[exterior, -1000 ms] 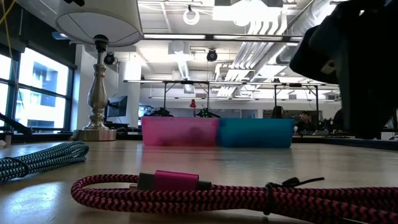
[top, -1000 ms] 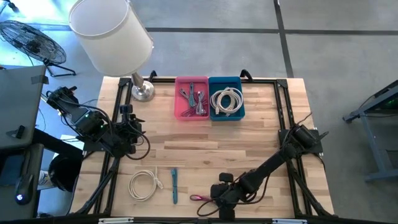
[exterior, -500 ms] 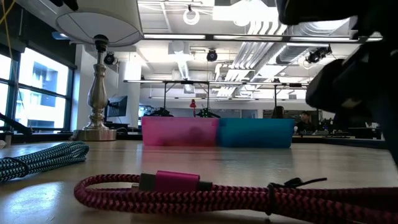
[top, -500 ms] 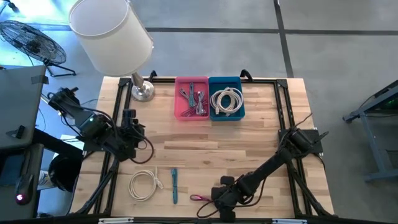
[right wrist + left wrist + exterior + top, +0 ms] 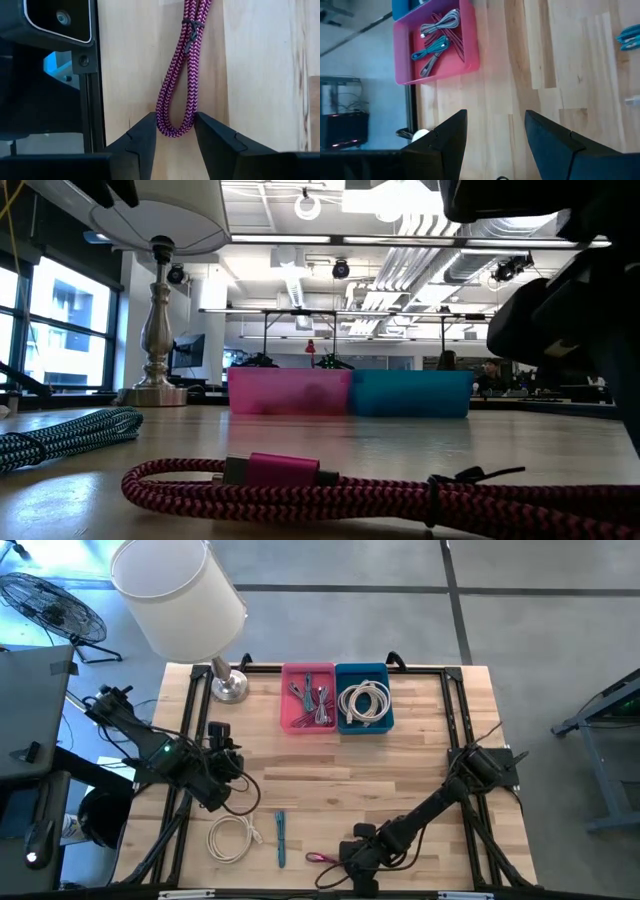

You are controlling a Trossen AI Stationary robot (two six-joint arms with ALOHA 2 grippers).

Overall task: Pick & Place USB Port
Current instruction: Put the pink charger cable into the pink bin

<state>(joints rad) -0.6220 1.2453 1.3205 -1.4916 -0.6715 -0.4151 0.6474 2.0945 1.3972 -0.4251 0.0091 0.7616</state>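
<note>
From directly above, a pale wooden surface carries a pink bin and a blue bin set side by side at the far edge, the pink one holding several cables and the blue one a coil of white cable. A lamp with a white shade stands at the far left corner. Near the front edge lie a second white coil, a teal cable just beside it, and a magenta braided USB cable further right. The right claw sits at the end of this magenta cable, low at the front edge. The left claw hangs over the left part of the surface, well apart from the cables. From table-top height, the magenta cable lies flat across the foreground with its pink plug showing, the teal cable lies to the left, both bins stand in the distance, and a dark arm fills the right side. The left wrist camera shows that arm's fingers spread apart with nothing between them, above bare wood, with the pink bin beyond. The right wrist camera shows its fingers standing on either side of the looped end of the magenta cable, close to the loop, though whether they press on it cannot be told.
</note>
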